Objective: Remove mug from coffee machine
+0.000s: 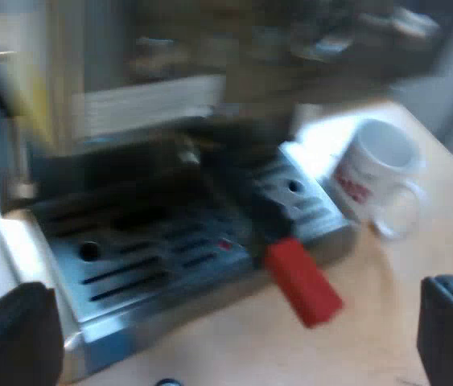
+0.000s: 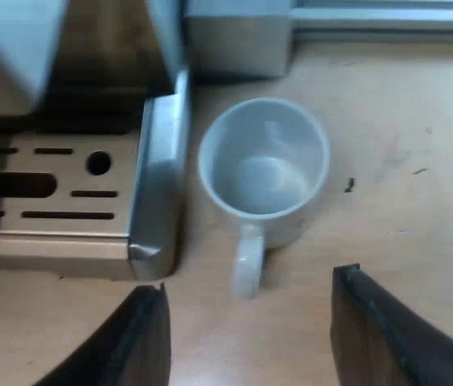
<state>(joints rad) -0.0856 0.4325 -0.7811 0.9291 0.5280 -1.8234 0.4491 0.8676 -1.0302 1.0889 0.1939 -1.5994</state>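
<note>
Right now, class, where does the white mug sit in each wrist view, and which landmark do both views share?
Left wrist view: the mug stands on the wooden table beside a corner of the drip tray, beyond the red handle end.
Right wrist view: the mug stands on the table beside the drip tray, empty, its handle pointing toward the camera.
Shared landmark: the slotted metal drip tray next to the mug.
</note>
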